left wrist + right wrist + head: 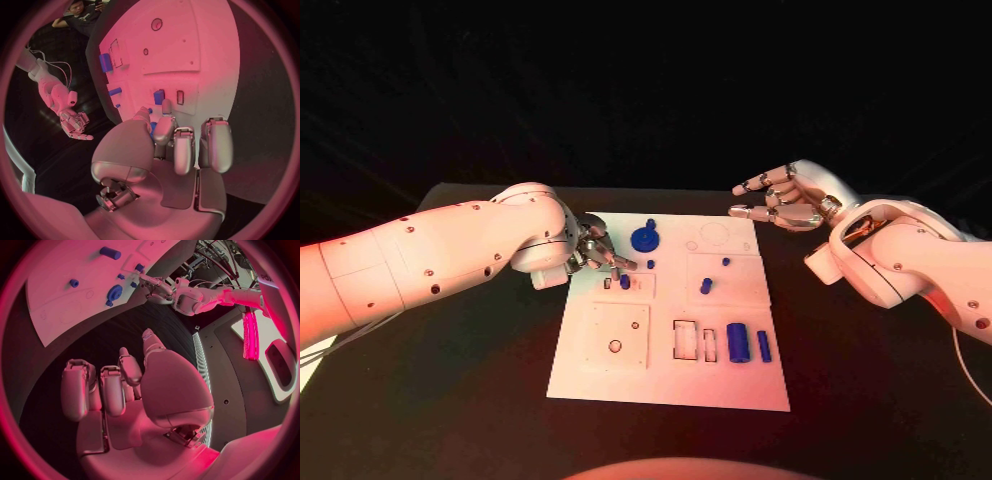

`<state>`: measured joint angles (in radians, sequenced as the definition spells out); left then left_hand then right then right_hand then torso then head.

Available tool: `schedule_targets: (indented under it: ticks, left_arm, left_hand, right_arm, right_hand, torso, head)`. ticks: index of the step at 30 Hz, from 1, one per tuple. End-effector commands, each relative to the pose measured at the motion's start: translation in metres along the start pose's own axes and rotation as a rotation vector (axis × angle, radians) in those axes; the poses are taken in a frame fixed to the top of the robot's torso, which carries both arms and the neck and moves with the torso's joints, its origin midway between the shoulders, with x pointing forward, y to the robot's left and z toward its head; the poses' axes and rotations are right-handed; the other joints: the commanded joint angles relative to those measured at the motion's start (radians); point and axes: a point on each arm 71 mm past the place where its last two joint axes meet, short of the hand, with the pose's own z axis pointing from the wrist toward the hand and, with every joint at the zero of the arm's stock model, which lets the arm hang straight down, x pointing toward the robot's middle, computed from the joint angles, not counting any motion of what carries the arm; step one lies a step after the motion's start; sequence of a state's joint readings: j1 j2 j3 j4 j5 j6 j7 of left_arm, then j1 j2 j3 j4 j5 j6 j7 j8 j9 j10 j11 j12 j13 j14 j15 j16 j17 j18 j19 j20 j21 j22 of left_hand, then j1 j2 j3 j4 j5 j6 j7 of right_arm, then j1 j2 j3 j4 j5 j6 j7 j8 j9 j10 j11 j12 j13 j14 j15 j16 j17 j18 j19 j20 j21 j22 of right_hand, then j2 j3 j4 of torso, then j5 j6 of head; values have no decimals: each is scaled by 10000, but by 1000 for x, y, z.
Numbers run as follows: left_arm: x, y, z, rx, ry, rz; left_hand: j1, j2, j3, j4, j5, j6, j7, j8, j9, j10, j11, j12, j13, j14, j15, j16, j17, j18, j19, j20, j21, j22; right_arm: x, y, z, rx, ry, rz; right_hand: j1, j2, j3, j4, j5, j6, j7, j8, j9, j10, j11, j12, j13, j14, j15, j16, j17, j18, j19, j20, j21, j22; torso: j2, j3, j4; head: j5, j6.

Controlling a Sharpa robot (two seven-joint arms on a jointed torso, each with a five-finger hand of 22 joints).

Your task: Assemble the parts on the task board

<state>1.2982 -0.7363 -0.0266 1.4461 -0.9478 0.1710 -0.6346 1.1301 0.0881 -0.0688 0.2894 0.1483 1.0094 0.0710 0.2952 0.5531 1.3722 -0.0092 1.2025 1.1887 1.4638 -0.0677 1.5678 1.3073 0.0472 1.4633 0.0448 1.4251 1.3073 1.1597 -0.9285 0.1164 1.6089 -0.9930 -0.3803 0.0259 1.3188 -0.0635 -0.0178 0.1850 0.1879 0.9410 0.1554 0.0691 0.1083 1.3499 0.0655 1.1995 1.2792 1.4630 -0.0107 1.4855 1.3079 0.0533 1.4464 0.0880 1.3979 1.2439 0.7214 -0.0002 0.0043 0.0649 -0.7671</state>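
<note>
The white task board [610, 375] lies in the middle of the table. My left hand [596, 255] hovers over its far left part, fingers slightly curled and holding nothing. Its fingertips [165, 107] end just short of a small blue piece [625, 281] standing in a slot [159, 96]. A round blue part [646, 238] and a small blue peg [651, 264] sit close by. Two blue cylinders [737, 343] lie on the board's near right. My right hand [783, 205] hangs empty beyond the far right corner, fingers apart [125, 385].
Two more small blue parts [708, 285] stand mid-board on the right. Empty rectangular slots [687, 340] and a square plate with a small hole [616, 346] take up the near half. Bare black table [473, 400] surrounds the board.
</note>
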Motion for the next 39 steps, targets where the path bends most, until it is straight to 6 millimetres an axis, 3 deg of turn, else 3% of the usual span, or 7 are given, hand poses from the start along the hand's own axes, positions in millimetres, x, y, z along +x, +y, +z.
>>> schedule_targets:
  ticks: [1, 16, 30, 39]
  left_arm:
    - [2, -2, 0, 149, 162, 29]
    - [7, -7, 1, 301, 392, -277]
    - [3, 1, 0, 147, 212, -360]
    - [-4, 4, -6, 169, 74, -357]
  left_hand:
    - [-15, 81, -62, 9, 35, 24, 42, -34, -9, 3, 96, -14, -12, 1070, 68, 30, 2635, 30, 11, 37, -28, 636]
    - [2, 100, -62, 7, 38, 58, 44, -66, -67, 9, 99, 0, 0, 1070, 73, 30, 2635, 23, 26, 44, -9, 665]
    - [37, 92, -69, -5, 37, 113, 39, -90, -130, 4, 97, -16, -19, 1070, 75, 30, 2635, 23, 28, 50, -8, 670]
    - [97, -56, -175, -6, 24, 403, -32, -35, -250, 55, 45, 50, 35, 1070, 40, 30, 2635, 18, 50, 33, 15, 713]
  right_arm:
    - [1, 1, 0, -69, 108, 5]
    - [2, 1, 0, -85, 124, 13]
    - [2, 1, 1, -74, 128, 15]
    - [2, -2, 1, -11, 112, 4]
  right_hand:
    - [-48, 91, -53, -17, 67, 63, -21, 5, 12, 1, -1, 23, 12, 752, -26, -31, 1256, 128, -52, 2, -41, 10]
    - [-48, 91, -53, -17, 67, 63, -21, 5, 12, 1, -1, 23, 12, 752, -26, -31, 1256, 128, -52, 2, -41, 10]
    - [-48, 91, -53, -17, 67, 63, -21, 5, 12, 1, -1, 23, 12, 752, -26, -31, 1256, 128, -52, 2, -41, 10]
    - [-38, 117, -74, -15, 78, 70, -24, 6, 13, 16, -3, 44, 24, 756, -28, -29, 1263, 128, -49, 0, -45, 6]
  torso:
    - [1, -3, 3]
    - [3, 5, 21]
    - [0, -3, -27]
    - [5, -12, 7]
  head:
    - [-1, -5]
    - [6, -13]
    - [1, -16]
    - [-27, 6]
